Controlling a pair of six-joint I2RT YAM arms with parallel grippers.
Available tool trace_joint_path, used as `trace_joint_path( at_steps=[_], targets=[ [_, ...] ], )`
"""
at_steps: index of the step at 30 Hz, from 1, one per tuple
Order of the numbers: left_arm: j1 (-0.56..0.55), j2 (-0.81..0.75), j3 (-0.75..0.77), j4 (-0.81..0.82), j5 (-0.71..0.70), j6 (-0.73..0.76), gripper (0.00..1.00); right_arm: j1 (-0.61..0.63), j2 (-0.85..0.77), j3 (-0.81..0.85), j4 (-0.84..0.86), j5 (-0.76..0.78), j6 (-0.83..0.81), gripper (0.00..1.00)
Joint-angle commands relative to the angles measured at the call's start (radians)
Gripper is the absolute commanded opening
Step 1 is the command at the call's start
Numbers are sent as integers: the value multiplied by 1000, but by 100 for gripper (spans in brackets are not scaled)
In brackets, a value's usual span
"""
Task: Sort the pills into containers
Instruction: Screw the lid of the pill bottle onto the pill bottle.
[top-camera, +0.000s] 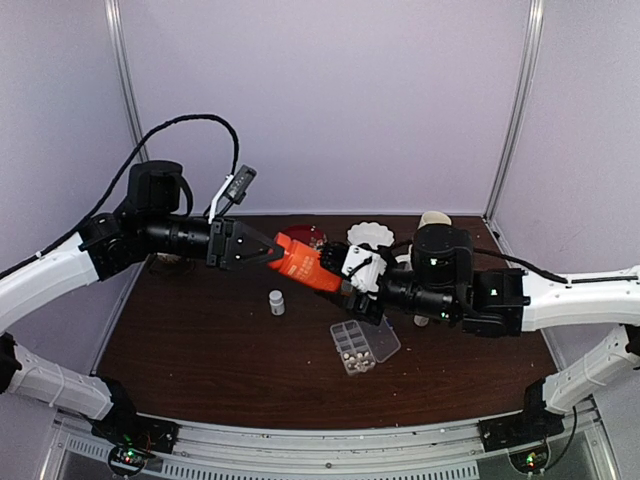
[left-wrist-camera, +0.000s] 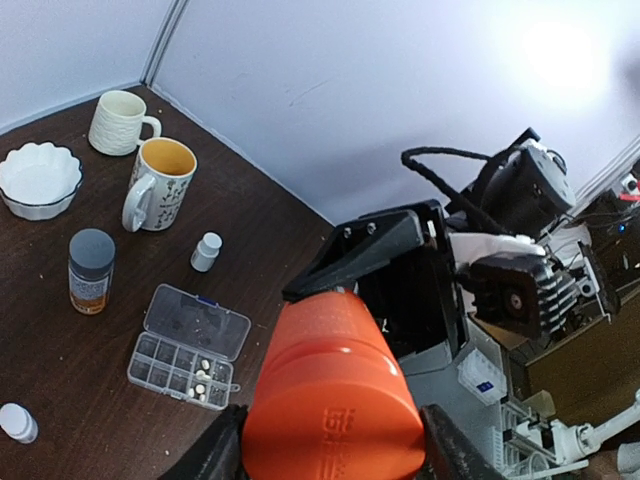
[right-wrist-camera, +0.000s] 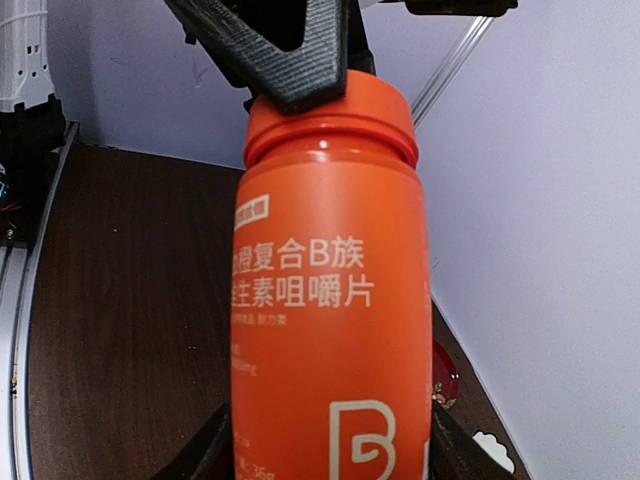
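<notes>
Clear, flat plastic organizer box (left-wrist-camera: 140, 370) lies near the middle of the dark wood-grain surface (left-wrist-camera: 280, 230), its hinged lid (left-wrist-camera: 200, 320) open flat beside it. Tiny whitish round pills (left-wrist-camera: 205, 378) sit in a few square compartments (left-wrist-camera: 165, 352) at one end (count too small to tell). A glossy orange bottle (top-camera: 305, 262), cylindrical, is held in the air: left fingers (left-wrist-camera: 210, 455) are clamped on one end, right fingers (right-wrist-camera: 212, 452) on the other.
</notes>
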Motion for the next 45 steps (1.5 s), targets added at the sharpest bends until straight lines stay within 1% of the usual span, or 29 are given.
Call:
trace_joint_path(
  at_steps=[1, 3, 4, 6, 8, 10, 13, 15, 19, 21, 24, 26, 28, 29, 32, 34, 36, 39, 41, 42, 44, 45],
  targets=[
    [-45, 54, 27, -74, 146, 223, 22, -31, -14, 118, 97, -392, 144, 0],
    [-55, 49, 7, -77, 119, 326, 23, -62, -12, 130, 100, -474, 203, 0],
    [-56, 42, -20, -52, 97, 362, 24, -70, -13, 131, 100, -496, 218, 0],
    [-55, 35, -56, -6, 56, 440, 25, -78, -16, 131, 93, -521, 229, 0],
    [-57, 35, -83, 28, 69, 534, 24, -83, -20, 131, 68, -546, 231, 0],
    [-59, 36, -100, 27, 124, 708, 22, -91, -19, 139, 30, -586, 229, 0],
    [-66, 41, -92, -10, 105, 958, 20, -104, -11, 154, -23, -647, 232, 0],
    [-66, 53, -64, -75, 117, 1121, 20, -112, -6, 158, -32, -685, 249, 0],
    [-66, 73, -11, -265, 163, 1560, 21, -128, -6, 157, -29, -747, 280, 0],
    [-67, 70, -6, -309, 157, 1755, 24, -133, -9, 156, -29, -753, 289, 0],
    [-68, 59, 1, -393, 121, 2040, 25, -138, -14, 148, -26, -752, 290, 0],
    [-71, 46, 8, -378, 63, 2094, 22, -141, -19, 135, -18, -750, 289, 0],
    [-82, 29, 11, -371, -33, 2190, 20, -147, -21, 128, -18, -751, 292, 0],
    [-98, 18, 2, -360, -108, 2238, 19, -150, -21, 128, -20, -753, 293, 0],
    [-153, -19, -63, -241, -313, 2326, 20, -158, -19, 128, -27, -755, 293, 0],
    [-182, -31, -75, -225, -437, 2393, 18, -161, -15, 131, -33, -752, 290, 0],
    [-214, -41, -88, -205, -546, 2452, 16, -164, -11, 134, -38, -750, 289, 0],
    [-253, -74, -143, -115, -677, 2560, 18, -169, -7, 138, -42, -750, 288, 0],
    [-258, -102, -191, -38, -678, 2611, 24, -172, -4, 140, -43, -753, 286, 0],
    [-258, -115, -214, 2, -662, 2611, 27, -174, -3, 141, -43, -755, 286, 0],
    [-256, -124, -217, 9, -633, 2567, 38, -176, 1, 148, -55, -753, 280, 0],
    [-257, -122, -213, 4, -632, 2536, 47, -176, 4, 153, -66, -750, 274, 0]
  ],
)
